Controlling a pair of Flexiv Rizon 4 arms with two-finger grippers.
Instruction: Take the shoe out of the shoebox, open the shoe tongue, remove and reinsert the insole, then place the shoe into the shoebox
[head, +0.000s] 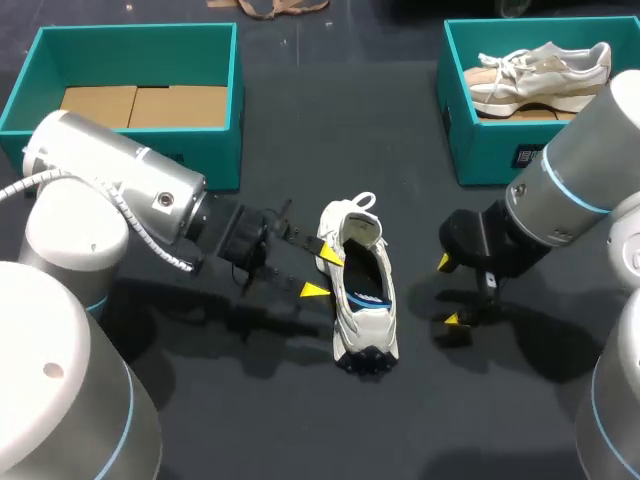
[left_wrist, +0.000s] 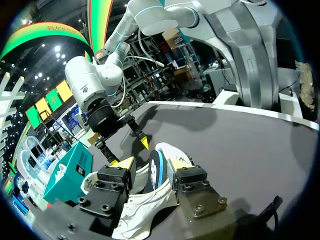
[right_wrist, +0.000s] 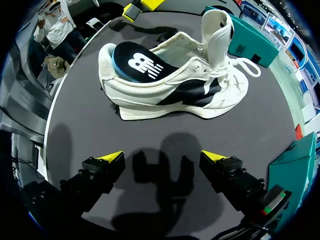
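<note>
Head view, quick pls: where's the shoe (head: 365, 295)?

Mid-table, out of both boxes, lying heel toward the robot. The tongue (head: 352, 215) stands up and open. The insole (head: 368, 280) is inside.

Seated flat?

Not by the right wrist view. The heel end rides above the collar, so imo we're in the insole step, either lifting out or pushing back in. Can't tell which.

Grippers?

The left gripper (head: 322, 271) is just beside the shoe's side w/ fingers spread wide, holding nothing. In the left wrist view the shoe's heel end lies ahead of and between its fingers, but I see no two-sided grip. The right gripper (head: 448, 291) is also wide and empty, apart from the shoe on the other side.

Next move?

Prob the left gripper has to narrow onto the raised insole edge, or press it down. The shoe is loose on the table (head: 300, 400), so it may need bracing by the right gripper — else it slides.

And boxes?

The left shoebox (head: 215, 110) shows only cardboard. The right shoebox (head: 480, 150) holds another shoe (head: 540, 70). So the left shoebox looks like the free one.
</note>
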